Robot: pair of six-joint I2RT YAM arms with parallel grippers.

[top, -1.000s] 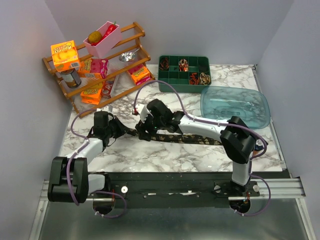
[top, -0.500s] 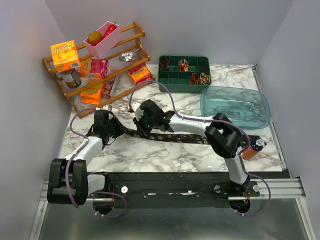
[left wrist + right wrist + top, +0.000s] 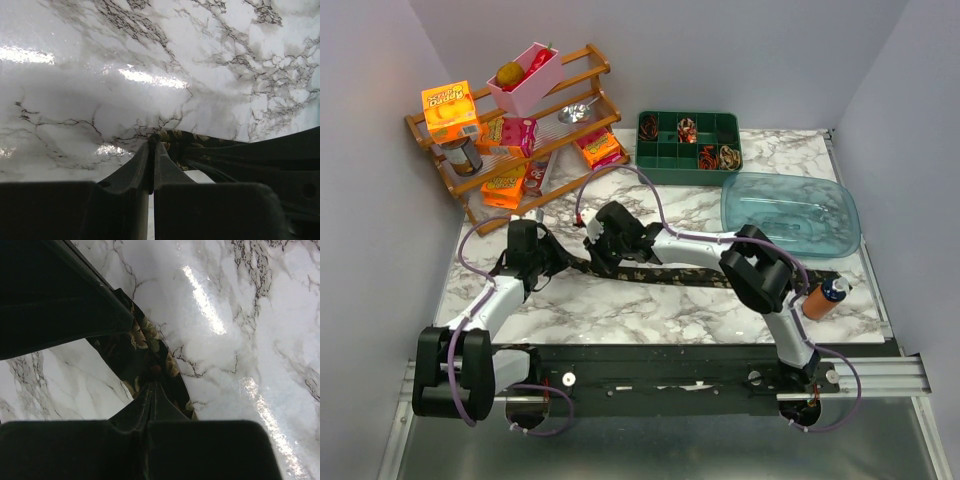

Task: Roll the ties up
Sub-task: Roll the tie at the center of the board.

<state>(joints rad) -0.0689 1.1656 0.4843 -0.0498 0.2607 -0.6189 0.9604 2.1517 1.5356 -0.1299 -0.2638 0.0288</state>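
Dark gold-patterned necktie (image 3: 692, 277) lies flat on the marble table (image 3: 620, 310), long axis 9-to-3. Your left gripper (image 3: 154, 142) is pinched shut on its 9 o'clock end. The right gripper (image 3: 151, 385) is clamped on it just beside, toward 3. I'd roll toward 3.

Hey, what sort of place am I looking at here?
Most likely a robot lab test cell, not a home: plain grey walls box in a marble-look table, the left arm and right arm are bolted to a rail at its edge, and a wooden rack of grocery boxes looks like staged props.
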